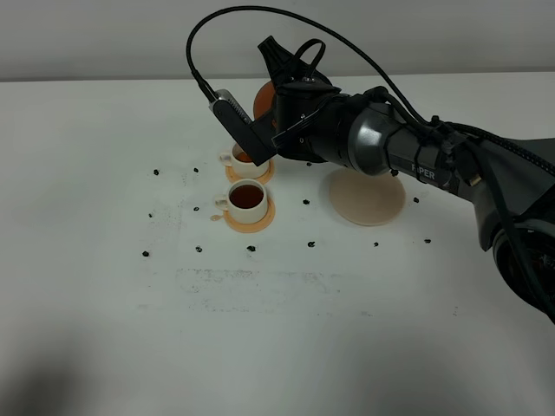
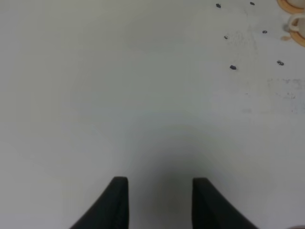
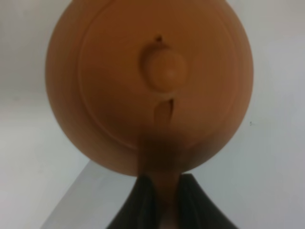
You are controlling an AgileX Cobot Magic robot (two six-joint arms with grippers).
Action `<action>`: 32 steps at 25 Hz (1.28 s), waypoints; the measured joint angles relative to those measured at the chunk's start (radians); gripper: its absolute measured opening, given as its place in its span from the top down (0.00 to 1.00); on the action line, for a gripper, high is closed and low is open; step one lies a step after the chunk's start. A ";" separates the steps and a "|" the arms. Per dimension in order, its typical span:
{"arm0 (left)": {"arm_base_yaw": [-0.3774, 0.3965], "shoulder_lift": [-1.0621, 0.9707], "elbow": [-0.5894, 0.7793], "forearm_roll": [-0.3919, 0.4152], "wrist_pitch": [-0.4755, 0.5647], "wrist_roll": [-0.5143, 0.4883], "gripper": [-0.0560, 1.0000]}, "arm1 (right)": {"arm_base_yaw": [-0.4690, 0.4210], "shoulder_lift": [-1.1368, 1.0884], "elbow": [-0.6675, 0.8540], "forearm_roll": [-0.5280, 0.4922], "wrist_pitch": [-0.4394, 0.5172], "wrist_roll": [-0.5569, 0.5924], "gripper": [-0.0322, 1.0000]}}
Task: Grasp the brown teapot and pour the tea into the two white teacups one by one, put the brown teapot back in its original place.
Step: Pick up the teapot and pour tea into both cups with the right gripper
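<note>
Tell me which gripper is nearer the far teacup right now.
Right. The right gripper holds the brown teapot tilted over the far teacup. The left gripper hovers over bare table, well away from it.

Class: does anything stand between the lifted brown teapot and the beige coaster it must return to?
Nothing visible does. The right claw holds the brown teapot aloft near the far teacup; the beige coaster shows nothing on its visible part, though the arm hides its far edge.

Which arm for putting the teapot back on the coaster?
Right. The right pincer grips the teapot by its handle, and the coaster lies just under that arm. The left pincer hangs empty over the table.
</note>
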 joint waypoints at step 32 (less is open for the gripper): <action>0.000 0.000 0.000 0.000 0.000 0.000 0.62 | 0.000 0.000 0.000 -0.082 0.000 -0.051 0.85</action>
